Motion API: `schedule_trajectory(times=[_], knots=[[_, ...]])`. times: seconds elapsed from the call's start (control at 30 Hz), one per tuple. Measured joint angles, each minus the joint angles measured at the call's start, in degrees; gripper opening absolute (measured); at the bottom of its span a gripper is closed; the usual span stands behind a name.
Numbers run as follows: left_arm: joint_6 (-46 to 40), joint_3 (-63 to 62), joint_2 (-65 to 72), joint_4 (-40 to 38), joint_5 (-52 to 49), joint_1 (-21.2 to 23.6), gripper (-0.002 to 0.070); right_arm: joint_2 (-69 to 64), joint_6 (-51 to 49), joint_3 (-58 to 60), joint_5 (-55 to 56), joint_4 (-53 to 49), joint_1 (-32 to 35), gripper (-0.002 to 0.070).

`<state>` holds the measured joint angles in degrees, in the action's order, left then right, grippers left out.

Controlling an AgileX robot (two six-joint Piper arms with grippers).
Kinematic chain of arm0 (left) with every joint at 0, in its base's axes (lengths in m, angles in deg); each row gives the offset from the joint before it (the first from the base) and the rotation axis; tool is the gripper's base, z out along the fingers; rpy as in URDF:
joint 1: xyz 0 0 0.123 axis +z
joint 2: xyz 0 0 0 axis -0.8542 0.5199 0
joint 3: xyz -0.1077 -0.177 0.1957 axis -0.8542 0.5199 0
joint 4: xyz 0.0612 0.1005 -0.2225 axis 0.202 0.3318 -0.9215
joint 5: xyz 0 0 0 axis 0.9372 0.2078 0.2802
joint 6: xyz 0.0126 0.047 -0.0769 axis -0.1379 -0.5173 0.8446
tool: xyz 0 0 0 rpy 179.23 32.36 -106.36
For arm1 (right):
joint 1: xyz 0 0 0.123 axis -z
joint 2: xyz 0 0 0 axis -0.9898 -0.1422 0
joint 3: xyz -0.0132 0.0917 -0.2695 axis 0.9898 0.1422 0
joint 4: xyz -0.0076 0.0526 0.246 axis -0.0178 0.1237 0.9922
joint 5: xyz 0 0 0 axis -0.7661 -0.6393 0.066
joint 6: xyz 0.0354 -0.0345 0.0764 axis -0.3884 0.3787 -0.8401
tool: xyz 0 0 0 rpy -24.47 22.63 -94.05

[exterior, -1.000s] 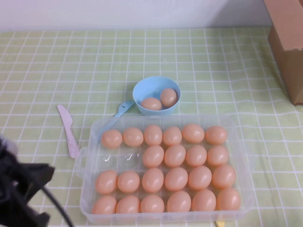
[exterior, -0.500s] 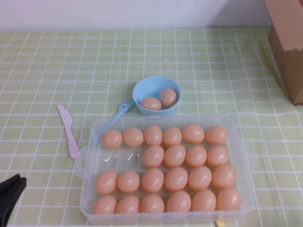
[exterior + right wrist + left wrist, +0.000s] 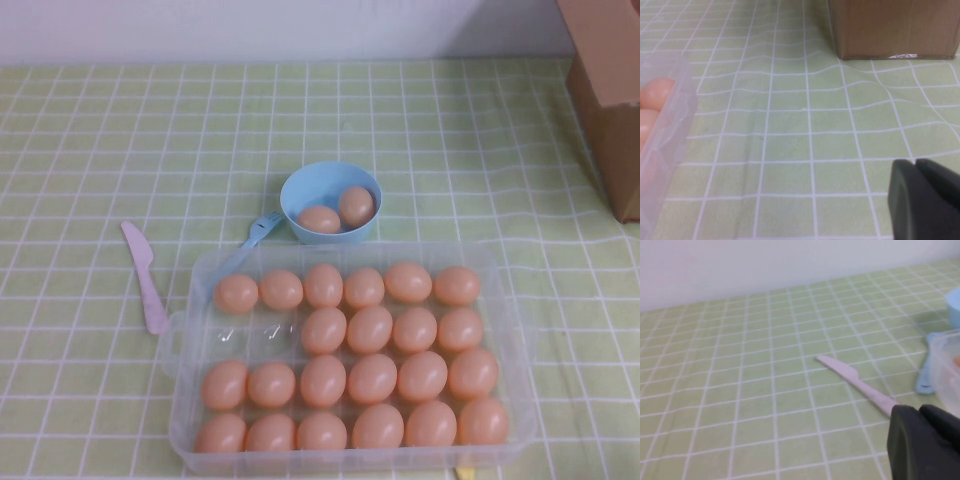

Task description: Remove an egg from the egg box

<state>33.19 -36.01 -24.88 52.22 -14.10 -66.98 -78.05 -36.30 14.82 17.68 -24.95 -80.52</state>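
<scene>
The left arm, which filled the near-left corner of the high view a second ago and showed only as a dark tip half a second ago, has now dropped out of that view altogether, so nothing stands over the egg box [image 3: 510,300]. The left tool [image 3: 926,440] shows only in its own wrist view, low over the green checked counter [image 3: 120,130] near the pink knife [image 3: 856,383]; its two dark fingers lie pressed together with no gap and hold nothing. The right tool [image 3: 925,197] is likewise seen only from its wrist camera, out to the side of the box and short of the brown cardboard box [image 3: 892,27]; its fingers also sit closed on each other, empty. The box has not moved: it rests near the front of the counter, with two cups bare in the second row at its left end and every other cup filled. The nearest candidate for another pick, the egg [image 3: 324,330] beside those bare cups, lies untouched in its cup. Two eggs rest in the light-blue bowl [image 3: 300,190] just behind the box, with a blue fork [image 3: 262,227] beside it. Read together, this looks like a retreat after a delivery, so the task appears either finished or paused between picks.
</scene>
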Motion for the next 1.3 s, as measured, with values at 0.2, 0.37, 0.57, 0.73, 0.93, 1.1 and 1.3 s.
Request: schedule_trajectory(times=[0.2, 0.37, 0.57, 0.73, 0.93, 1.1, 1.3], knots=[[0.0, 0.9, -2.8, -0.5, 0.2, 3.9, -0.0004, 0.0, 0.0, 0.0, 0.0, 0.0, 0.0, -0.0017], [0.0, 0.9, -7.9, -0.5, -6.2, 4.2, -0.0004, 0.0, 0.0, 0.0, 0.0, 0.0, 0.0, -0.0017], [-0.1, 0.9, -11.2, -0.6, -12.3, 4.2, -0.0004, 0.0, 0.0, 0.0, 0.0, 0.0, 0.0, -0.0017], [-0.1, 0.9, -11.3, -0.4, -14.4, 4.2, -0.0004, 0.0, 0.0, 0.0, 0.0, 0.0, 0.0, -0.0017], [-0.1, 0.9, -11.3, -0.2, -17.7, 4.2, -0.0004, 0.0, 0.0, 0.0, 0.0, 0.0, 0.0, -0.0017], [-1.6, 0.9, -11.3, -0.1, -19.0, 4.2, -0.0004, 0.0, 0.0, 0.0, 0.0, 0.0, 0.0, -0.0017], [-4.8, 0.9, -11.3, -0.1, -19.0, 4.2, -0.0004, 0.0, 0.0, 0.0, 0.0, 0.0, 0.0, -0.0017]])
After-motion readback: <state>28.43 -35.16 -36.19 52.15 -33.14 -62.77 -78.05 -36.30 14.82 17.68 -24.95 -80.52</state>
